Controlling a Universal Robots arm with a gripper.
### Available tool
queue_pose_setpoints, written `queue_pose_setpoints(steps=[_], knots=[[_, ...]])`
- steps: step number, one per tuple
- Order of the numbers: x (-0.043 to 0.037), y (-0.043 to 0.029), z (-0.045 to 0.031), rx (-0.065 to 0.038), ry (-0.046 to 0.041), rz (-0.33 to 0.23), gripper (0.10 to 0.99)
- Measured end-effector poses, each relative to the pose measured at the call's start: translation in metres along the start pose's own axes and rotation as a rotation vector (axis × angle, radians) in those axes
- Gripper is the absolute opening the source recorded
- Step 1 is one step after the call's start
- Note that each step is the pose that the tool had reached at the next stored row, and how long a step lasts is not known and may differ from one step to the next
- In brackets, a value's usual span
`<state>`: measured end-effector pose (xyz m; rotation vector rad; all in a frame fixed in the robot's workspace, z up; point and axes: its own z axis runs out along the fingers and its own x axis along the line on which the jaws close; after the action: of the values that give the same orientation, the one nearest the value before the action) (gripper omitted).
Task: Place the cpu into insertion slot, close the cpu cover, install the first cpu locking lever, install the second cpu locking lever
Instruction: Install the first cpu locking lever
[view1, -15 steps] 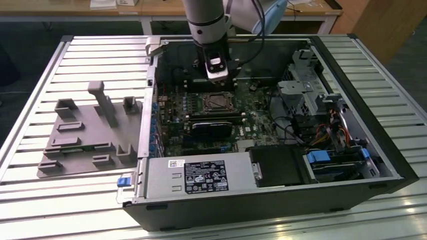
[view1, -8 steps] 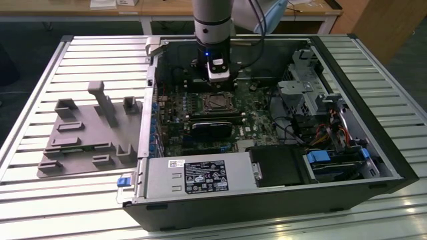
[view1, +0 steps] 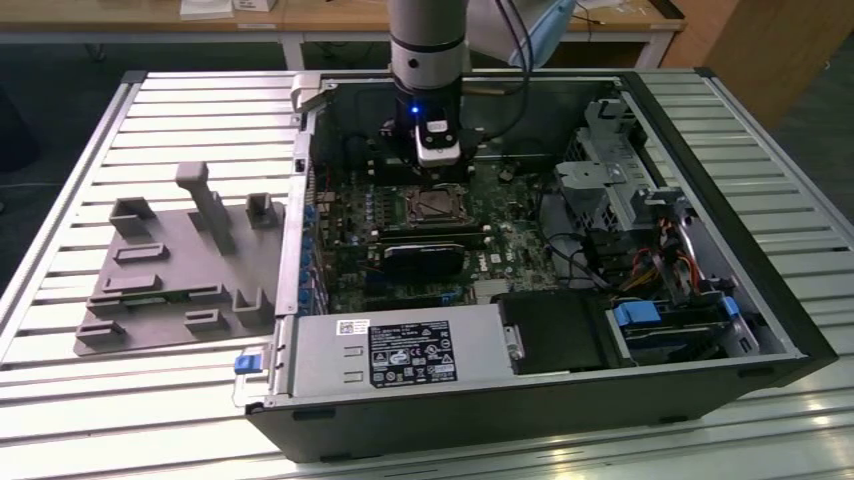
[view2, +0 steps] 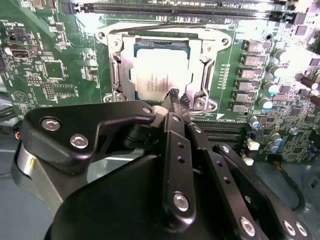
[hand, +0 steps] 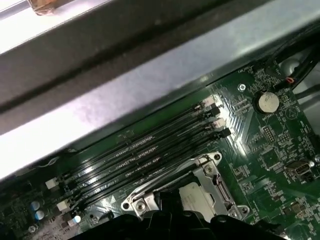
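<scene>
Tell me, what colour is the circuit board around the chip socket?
Green circuit board, dotted with small components; clearest in the second wrist view.

cpu (view2: 161, 75) in insertion slot (view2: 115, 75), cpu cover (view2: 196, 55) over it | exterior view, from slot: gripper (view1: 442, 170) at 12 o'clock | heatsink block (view1: 424, 258) at 6 o'clock | fixture plate (view1: 174, 275) at 9 o'clock, outside case (view1: 534, 412)

Nothing actually readable here, tbh. The grey metal box (view1: 320, 368) has a black label (view1: 414, 357) packed with tiny white print, plus a white sticker (view1: 352, 326) just beside that label, toward the exterior view's left. Behind the box, the cpu (view2: 162, 75) shows faint print and the green board (view2: 50, 70) white lettering, all too small to make out.
</scene>
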<state>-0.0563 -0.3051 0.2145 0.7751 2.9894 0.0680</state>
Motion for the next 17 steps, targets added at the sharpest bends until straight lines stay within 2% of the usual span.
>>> queue_pose_setpoints(steps=[8,12,17], knots=[[-0.0099,0.0028,0.0015,0.005,-0.0025,-0.001,0.106],[-0.0128,-0.0015,0.0018,0.01,-0.0054,-0.002,0.106],[-0.0165,-0.0081,0.0018,0.011,-0.0059,-0.006,0.106]])
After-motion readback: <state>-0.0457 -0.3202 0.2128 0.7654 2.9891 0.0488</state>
